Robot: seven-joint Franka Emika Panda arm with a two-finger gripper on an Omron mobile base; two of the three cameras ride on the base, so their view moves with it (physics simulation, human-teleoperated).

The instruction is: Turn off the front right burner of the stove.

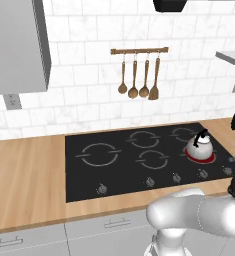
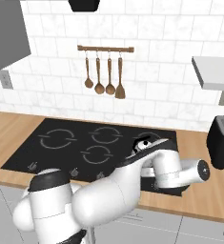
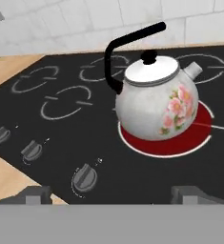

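At the far left of the left base view a grey wall cabinet (image 1: 16,45) is hanging over the wooden worktop (image 1: 26,170). Moving right, the stove (image 1: 84,182) is lying flat in that worktop, its grey-ringed zones dark. Above it a rail of wooden utensils (image 1: 138,75) is hanging on the tiled wall. Further right, the front right burner (image 1: 201,157) is glowing red, with a flowered kettle (image 3: 156,97) sitting squarely on it. Along the stove's front edge a row of small grey knobs is running; in the hand view the nearest knob (image 3: 85,177) is lying just ahead of the claw (image 3: 111,194), left of the burner's front edge. Which knob governs this burner cannot be told. The claw is hovering spread, pinching nothing, both tips apart.

The knob is probably stiff, small and smooth, so it is asking for a pinch across its raised ridge, then a twist. The kettle needs no touching.
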